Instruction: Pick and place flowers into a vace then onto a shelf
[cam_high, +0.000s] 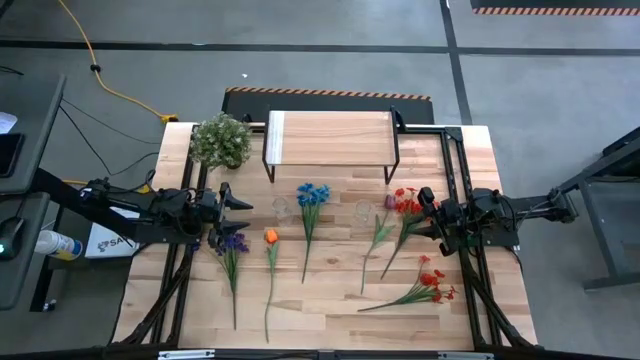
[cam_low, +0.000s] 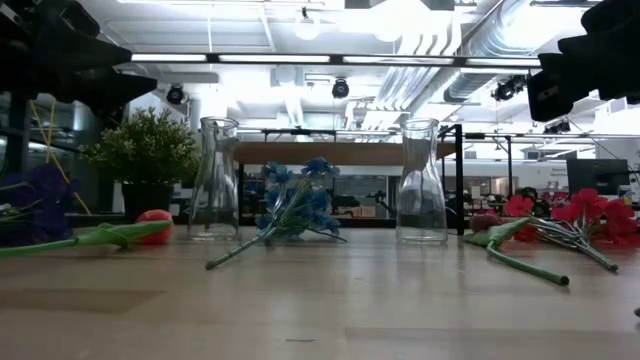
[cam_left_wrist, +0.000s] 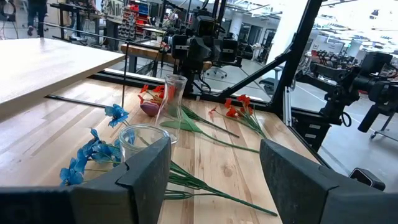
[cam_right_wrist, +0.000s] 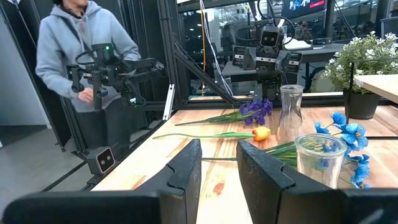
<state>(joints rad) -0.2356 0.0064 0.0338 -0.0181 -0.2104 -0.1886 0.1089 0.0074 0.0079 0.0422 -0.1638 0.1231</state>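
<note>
Several flowers lie flat on the wood table: purple (cam_high: 232, 243), orange (cam_high: 271, 237), blue (cam_high: 312, 195), dark maroon (cam_high: 388, 203) and red ones (cam_high: 408, 204), (cam_high: 432, 280). Two clear glass vases (cam_high: 281, 208), (cam_high: 362, 210) stand upright among them, and both also show in the low view (cam_low: 214, 180), (cam_low: 421, 182). The shelf (cam_high: 330, 138) stands at the far edge. My left gripper (cam_high: 240, 207) hovers open by the purple flower, left of the nearer vase (cam_left_wrist: 144, 140). My right gripper (cam_high: 428, 215) hovers beside the red blooms, its fingers (cam_right_wrist: 186, 168) a little apart, holding nothing.
A bushy potted plant (cam_high: 221, 140) stands at the far left, next to the shelf. Black frame rails run along both table sides (cam_high: 455, 170). A person in a grey hoodie (cam_right_wrist: 87, 56) stands beyond the table's left edge. Bare wood lies along the near edge (cam_high: 330, 320).
</note>
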